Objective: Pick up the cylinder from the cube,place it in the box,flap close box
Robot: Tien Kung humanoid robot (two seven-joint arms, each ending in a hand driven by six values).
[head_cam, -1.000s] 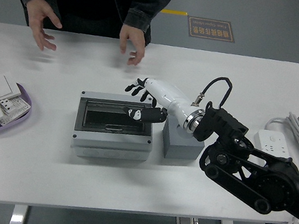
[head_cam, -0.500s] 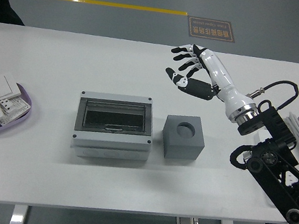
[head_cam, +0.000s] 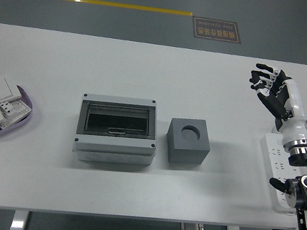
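Desk (head_cam: pixel 127 199) along the near edge is bare. Further in, the grey box (head_cam: pixel 117 129) sits with its dark flap down, and just beside it, apart, the cube (head_cam: pixel 188 140) shows an empty round socket. No cylinder is visible anywhere; presumably it lies inside the box, though the lid hides that. Right hand (head_cam: pixel 275 93) has swung away from over the box to the far right edge, fingers (head_cam: pixel 261 79) half curled and holding nothing. Person at the far side has gone. Task looks complete.
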